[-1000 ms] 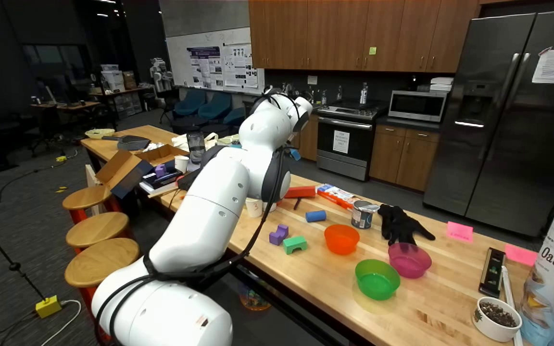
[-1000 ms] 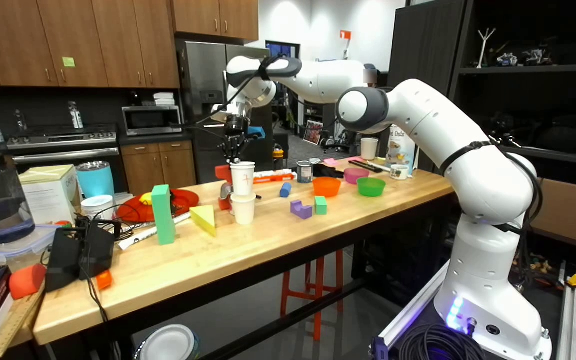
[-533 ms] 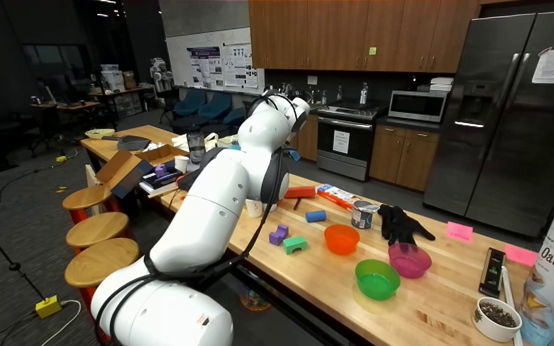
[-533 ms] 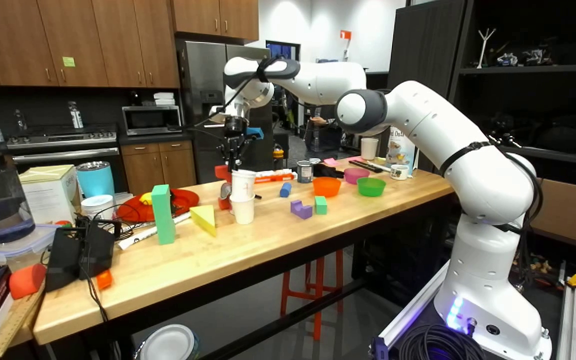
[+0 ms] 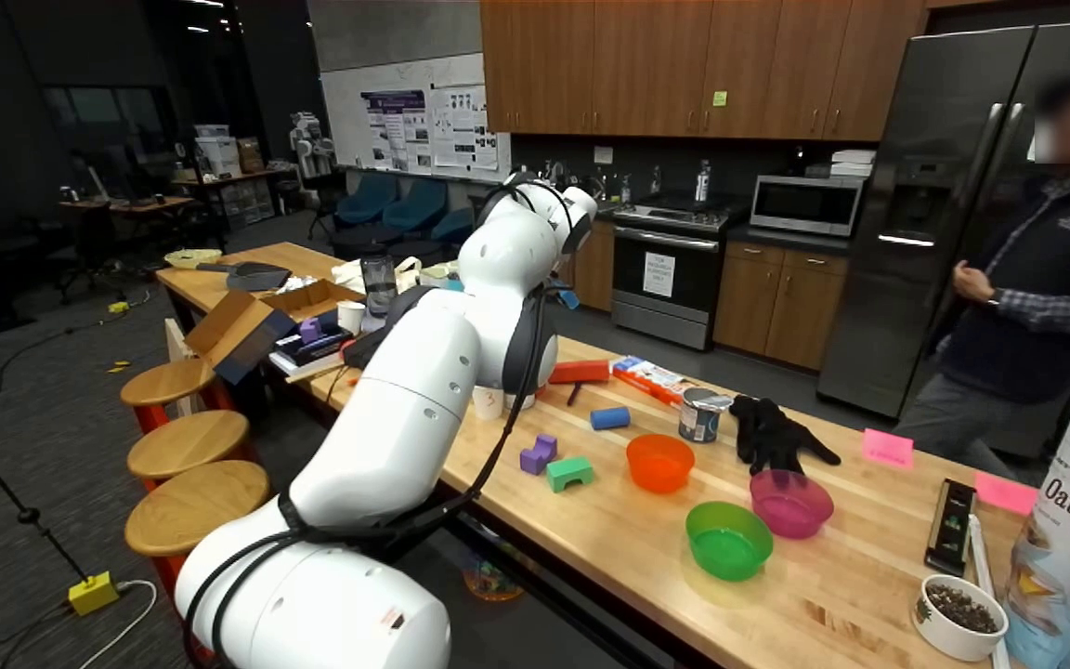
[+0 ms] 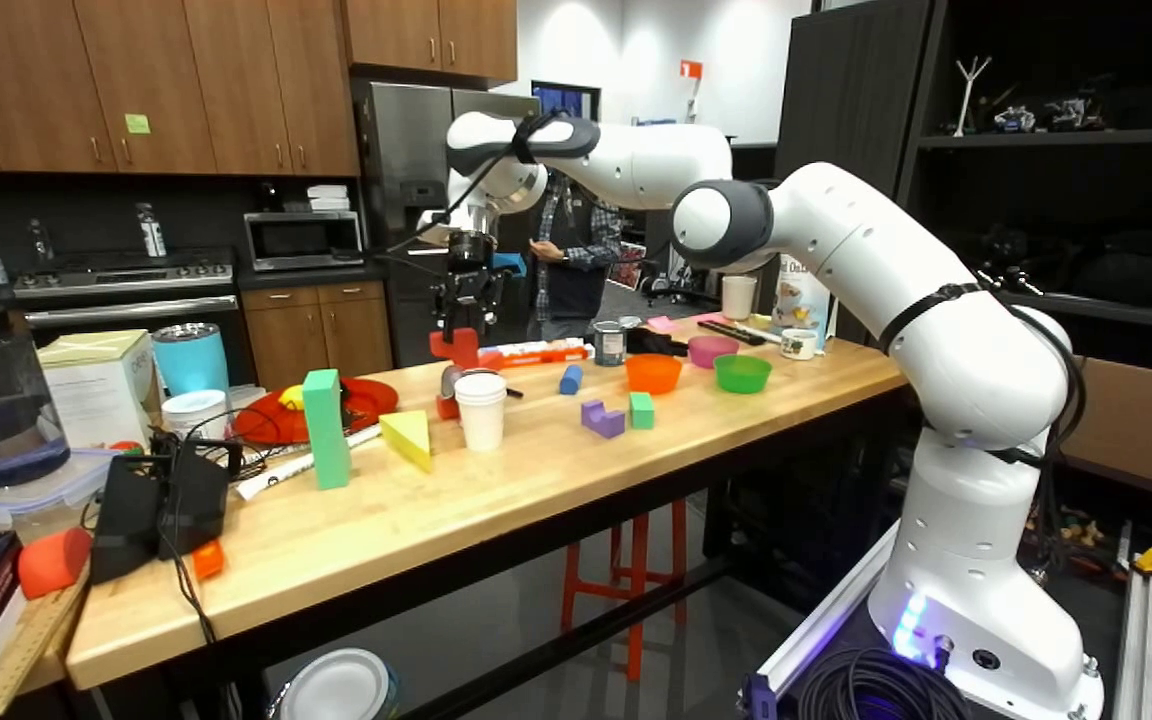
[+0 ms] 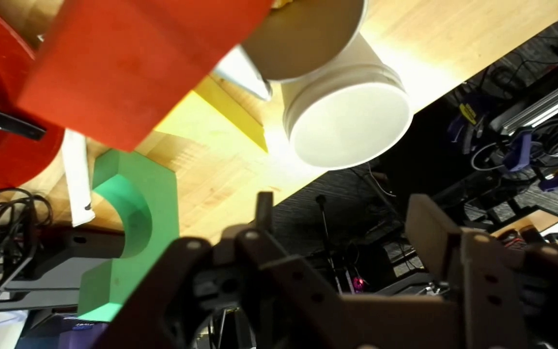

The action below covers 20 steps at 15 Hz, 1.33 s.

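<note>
Jaws spread well apart, pointing down, nothing between the fingertips [image 7: 426,220] in the wrist view. Nearest in line: nested cups [image 6: 482,420], upright on the surface [image 6: 416,530], mouth up, more than one rim showing — count not clear.

Relation that counts, as judged: cups below the jaws and apart from them, seen in the wrist view straight out past the gap. Long axis of the cups vertical, close to the line of the downward jaws; in an exterior view, lower and slightly off to one side. True sideways offset hard to judge. Just one arm [image 6: 856,240] in view, so no nearer one to pick.

Around the cups: red block [image 6: 456,347] near, behind them in that exterior view and overlapped there by the jaws — but clear of the fingertips in the wrist view. Round vessel [image 7: 308,43] right beside the cups; touching or not, hard to say. Yellow wedge [image 6: 408,438] near, across the cups from the purple block [image 6: 602,420]. Green block [image 6: 328,430] farther along, on end. Red plate [image 7: 12,162] beyond.
</note>
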Motion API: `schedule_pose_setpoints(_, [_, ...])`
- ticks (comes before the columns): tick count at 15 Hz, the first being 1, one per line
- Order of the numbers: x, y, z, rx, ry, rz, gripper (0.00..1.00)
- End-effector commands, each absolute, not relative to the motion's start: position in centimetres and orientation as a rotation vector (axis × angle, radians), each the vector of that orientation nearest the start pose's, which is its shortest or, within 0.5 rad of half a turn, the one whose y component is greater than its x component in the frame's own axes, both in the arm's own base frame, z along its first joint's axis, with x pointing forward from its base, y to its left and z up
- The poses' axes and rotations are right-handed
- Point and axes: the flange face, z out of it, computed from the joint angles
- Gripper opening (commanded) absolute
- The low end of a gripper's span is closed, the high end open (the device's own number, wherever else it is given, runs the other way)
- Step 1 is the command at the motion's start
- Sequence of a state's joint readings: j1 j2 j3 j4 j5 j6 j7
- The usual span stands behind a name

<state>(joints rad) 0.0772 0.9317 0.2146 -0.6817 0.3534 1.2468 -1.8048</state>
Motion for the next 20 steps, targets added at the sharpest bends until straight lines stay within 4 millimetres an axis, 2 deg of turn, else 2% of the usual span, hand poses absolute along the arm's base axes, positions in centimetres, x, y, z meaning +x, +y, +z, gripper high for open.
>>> schedule_pose_setpoints(1, [71.4,17.9,41.6,-1.262,-2.208,-0.17,0.98])
schedule_pose_setpoints(11, [73.3,16.2,45.4,-1.544,-2.227,-0.286,1.0])
schedule_pose_setpoints(15, [73.1,15.5,47.4,-1.692,-2.194,-0.255,1.0])
schedule_pose_setpoints(20, [72.0,15.5,46.9,-1.784,-2.052,-0.12,1.0])
